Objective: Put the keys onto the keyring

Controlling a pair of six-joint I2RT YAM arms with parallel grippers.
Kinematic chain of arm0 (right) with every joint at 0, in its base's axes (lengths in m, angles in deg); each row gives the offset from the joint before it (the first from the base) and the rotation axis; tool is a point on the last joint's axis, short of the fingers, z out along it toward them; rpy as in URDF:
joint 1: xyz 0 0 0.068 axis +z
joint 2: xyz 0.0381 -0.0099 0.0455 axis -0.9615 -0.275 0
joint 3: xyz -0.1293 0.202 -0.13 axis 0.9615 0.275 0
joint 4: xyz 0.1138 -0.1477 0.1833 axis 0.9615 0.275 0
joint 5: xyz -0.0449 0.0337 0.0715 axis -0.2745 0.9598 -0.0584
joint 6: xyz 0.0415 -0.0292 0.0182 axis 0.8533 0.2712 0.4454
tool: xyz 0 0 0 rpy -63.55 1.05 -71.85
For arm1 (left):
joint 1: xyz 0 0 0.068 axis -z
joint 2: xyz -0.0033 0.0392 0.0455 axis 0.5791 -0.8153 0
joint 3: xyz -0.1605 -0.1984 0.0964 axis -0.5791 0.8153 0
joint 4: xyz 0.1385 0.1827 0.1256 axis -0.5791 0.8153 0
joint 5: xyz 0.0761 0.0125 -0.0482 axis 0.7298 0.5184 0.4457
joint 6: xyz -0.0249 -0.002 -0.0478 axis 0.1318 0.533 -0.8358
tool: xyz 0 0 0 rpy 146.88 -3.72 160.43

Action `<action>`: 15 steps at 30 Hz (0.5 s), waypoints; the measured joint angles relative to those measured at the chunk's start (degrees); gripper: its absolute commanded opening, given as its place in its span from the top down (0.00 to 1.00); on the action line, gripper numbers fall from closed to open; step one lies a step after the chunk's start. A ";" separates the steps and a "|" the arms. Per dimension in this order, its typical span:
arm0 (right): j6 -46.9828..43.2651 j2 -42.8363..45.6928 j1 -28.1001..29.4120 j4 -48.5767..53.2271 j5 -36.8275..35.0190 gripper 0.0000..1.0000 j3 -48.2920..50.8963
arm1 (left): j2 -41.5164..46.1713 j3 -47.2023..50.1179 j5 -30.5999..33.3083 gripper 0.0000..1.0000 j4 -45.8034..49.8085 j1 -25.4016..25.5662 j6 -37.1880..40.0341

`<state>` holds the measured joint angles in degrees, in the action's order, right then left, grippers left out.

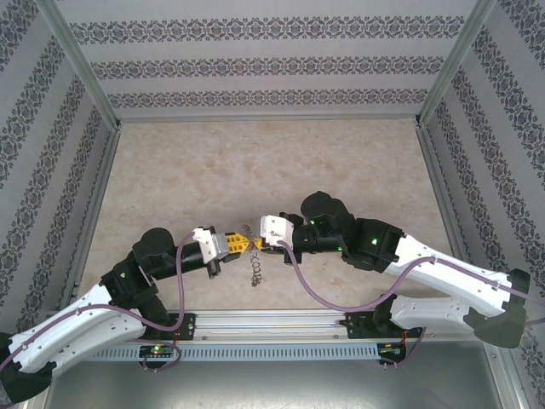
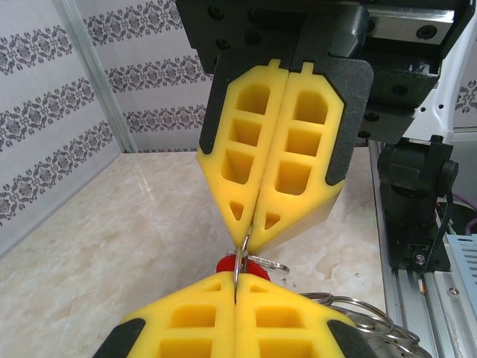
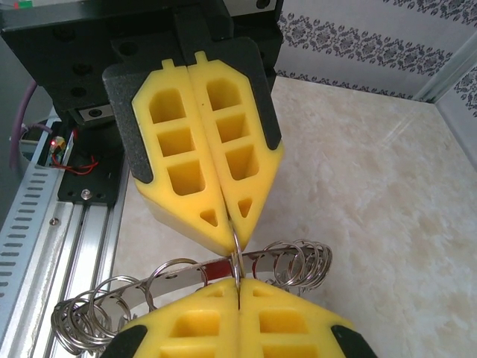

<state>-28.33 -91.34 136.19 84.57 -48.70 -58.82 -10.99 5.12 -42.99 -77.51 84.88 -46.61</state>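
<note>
The left gripper (image 2: 235,286) is pressed shut on a thin wire loop (image 2: 239,257) of the keyring (image 3: 261,259), the red key (image 2: 226,265) just behind it; the right gripper (image 3: 238,287) pinches the same loop. Best to hold firm with both and part that loop gently.

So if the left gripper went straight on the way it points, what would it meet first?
The right gripper: its yellow foam tips face the left gripper nearly tip to tip, with just the thin wire loop that both pinch between them.
</note>
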 measured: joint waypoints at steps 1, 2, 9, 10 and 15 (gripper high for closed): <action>-0.17 0.00 0.00 0.00 0.00 1.00 0.00 | 0.00 0.00 0.00 1.00 0.00 0.00 0.00; -0.42 0.00 0.00 -0.02 0.00 1.00 0.00 | 0.00 0.00 0.00 1.00 0.00 0.02 0.00; -1.88 0.09 0.37 0.11 0.00 1.00 0.00 | 0.00 -0.02 -0.02 1.00 0.09 0.02 0.17; -2.10 0.09 0.37 0.11 0.00 1.00 0.00 | 0.00 -0.04 -0.02 1.00 0.09 0.02 0.20; -2.89 0.26 1.03 0.15 -0.24 1.00 0.02 | 0.00 -0.11 -0.07 1.00 0.28 0.02 0.20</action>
<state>-31.22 -91.08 137.22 84.72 -48.94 -58.79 -10.99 5.01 -43.06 -77.23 84.90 -46.42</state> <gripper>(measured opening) 0.044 0.060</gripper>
